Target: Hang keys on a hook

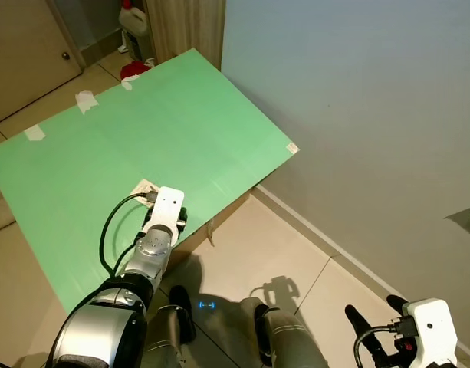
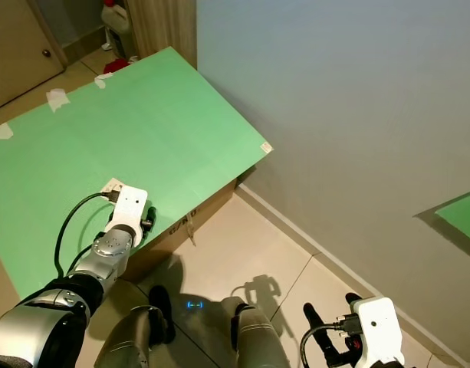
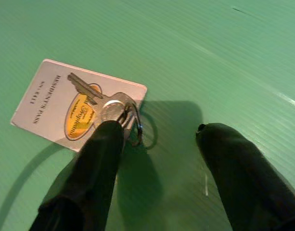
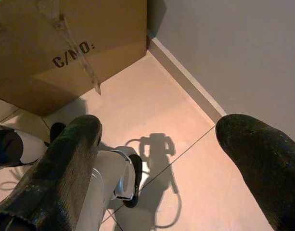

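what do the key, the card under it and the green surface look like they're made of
Key: metal, dull silver with a shiny round head, on a thin wire ring. Card: probably matte plastic or laminated paper, flat and printed. Green surface: likely corrugated plastic sheet, with fine parallel ribs and a soft sheen. The left gripper hovers open beside the ring.

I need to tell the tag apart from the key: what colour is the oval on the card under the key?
Yellow-orange, on the white card beneath the silver key; the left wrist view shows it best.

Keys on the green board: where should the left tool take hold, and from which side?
Probably at the ring, coming straight down: the key lies flat on the card, while the ring overhangs the card's edge onto the board. The open left tool already straddles it.
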Controlling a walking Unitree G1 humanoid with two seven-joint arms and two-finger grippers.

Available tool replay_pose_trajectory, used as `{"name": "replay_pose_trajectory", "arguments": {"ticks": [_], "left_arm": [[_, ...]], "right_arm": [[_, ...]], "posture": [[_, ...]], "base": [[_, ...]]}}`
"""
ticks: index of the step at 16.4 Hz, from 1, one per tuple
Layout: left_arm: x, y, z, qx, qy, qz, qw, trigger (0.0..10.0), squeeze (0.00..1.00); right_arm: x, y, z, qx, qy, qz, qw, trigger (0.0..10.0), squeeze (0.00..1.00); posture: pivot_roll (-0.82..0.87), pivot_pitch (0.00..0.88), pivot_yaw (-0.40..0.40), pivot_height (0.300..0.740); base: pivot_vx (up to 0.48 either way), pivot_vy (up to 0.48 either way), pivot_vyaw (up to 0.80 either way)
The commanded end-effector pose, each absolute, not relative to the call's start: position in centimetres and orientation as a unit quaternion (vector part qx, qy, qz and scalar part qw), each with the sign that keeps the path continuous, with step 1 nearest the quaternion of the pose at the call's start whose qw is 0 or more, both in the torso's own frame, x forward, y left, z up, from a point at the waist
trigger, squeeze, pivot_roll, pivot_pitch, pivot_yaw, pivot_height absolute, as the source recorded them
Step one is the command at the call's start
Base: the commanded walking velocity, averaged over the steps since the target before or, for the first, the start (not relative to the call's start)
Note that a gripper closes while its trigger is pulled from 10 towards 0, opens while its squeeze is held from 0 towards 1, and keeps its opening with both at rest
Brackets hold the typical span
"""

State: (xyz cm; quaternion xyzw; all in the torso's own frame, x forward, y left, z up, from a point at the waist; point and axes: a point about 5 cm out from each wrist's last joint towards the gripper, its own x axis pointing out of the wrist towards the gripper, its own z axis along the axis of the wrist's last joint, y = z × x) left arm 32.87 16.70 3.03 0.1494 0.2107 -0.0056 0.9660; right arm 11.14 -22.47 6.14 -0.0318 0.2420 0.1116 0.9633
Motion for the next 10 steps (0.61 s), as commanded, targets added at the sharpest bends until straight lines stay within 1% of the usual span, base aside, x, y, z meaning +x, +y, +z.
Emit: {"name": "replay_pose_trajectory", "arguments": {"ticks": [1, 7, 10], "left_arm": [[32.3, 16.61, 2.19, 0.144, 0.235, -0.01, 0.961, 0.0, 0.0], [32.41, 16.43, 2.25, 0.151, 0.239, -0.02, 0.959, 0.0, 0.0], [32.9, 16.51, 2.98, 0.123, 0.216, -0.02, 0.969, 0.0, 0.0]], "right_arm": [[10.37, -23.07, 6.23, -0.038, 0.257, 0.103, 0.96, 10.0, 0.0], [9.99, -23.32, 6.35, -0.039, 0.263, 0.101, 0.959, 10.0, 0.0], [10.21, -23.18, 6.2, -0.038, 0.262, 0.102, 0.959, 10.0, 0.0]], "posture": [[-0.54, 0.356, -0.086, 0.74], [-0.54, 0.361, -0.088, 0.74], [-0.53, 0.356, -0.077, 0.74]], "base": [[0.0, 0.0, 0.0], [0.0, 0.0, 0.0], [0.0, 0.0, 0.0]]}}
